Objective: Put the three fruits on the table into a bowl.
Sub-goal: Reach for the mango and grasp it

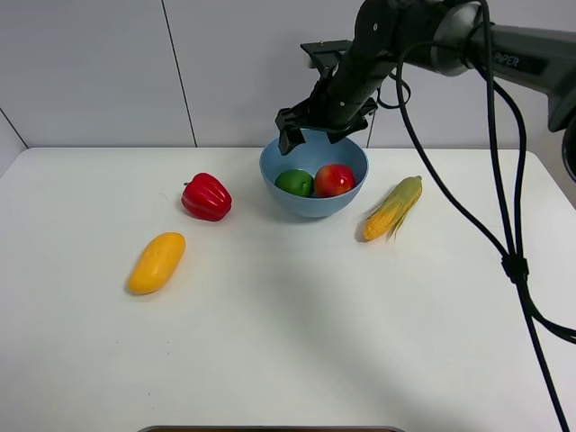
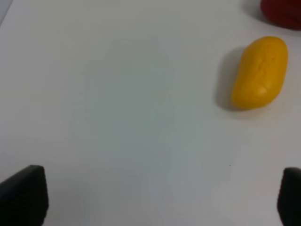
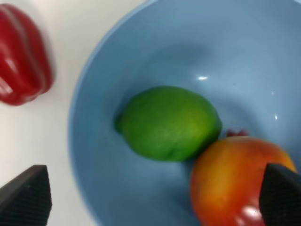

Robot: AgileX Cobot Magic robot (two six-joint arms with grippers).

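Observation:
The light-blue bowl [image 1: 314, 202] stands at the back middle of the white table [image 1: 288, 342]. In it lie the green lime-like fruit [image 1: 293, 183] and, touching it, the red-yellow apple-like fruit [image 1: 335, 179]. My right gripper [image 1: 315, 135] hovers just above the bowl's far rim, open and empty. In the right wrist view the lime [image 3: 168, 122] and apple [image 3: 235, 179] rest below my right gripper [image 3: 155, 197], inside the bowl [image 3: 188, 47]. The yellow-orange mango [image 1: 157, 262] lies on the table at the left. My left gripper [image 2: 157, 202] is open over bare table, with the mango [image 2: 260, 72] some way beyond it.
A red bell pepper [image 1: 206, 197] sits between the mango and the bowl, also seen in the wrist views [image 3: 21, 56] [image 2: 282, 12]. A corn cob [image 1: 393, 207] with green husk lies right of the bowl. The right arm's cables [image 1: 504, 225] hang at the right side.

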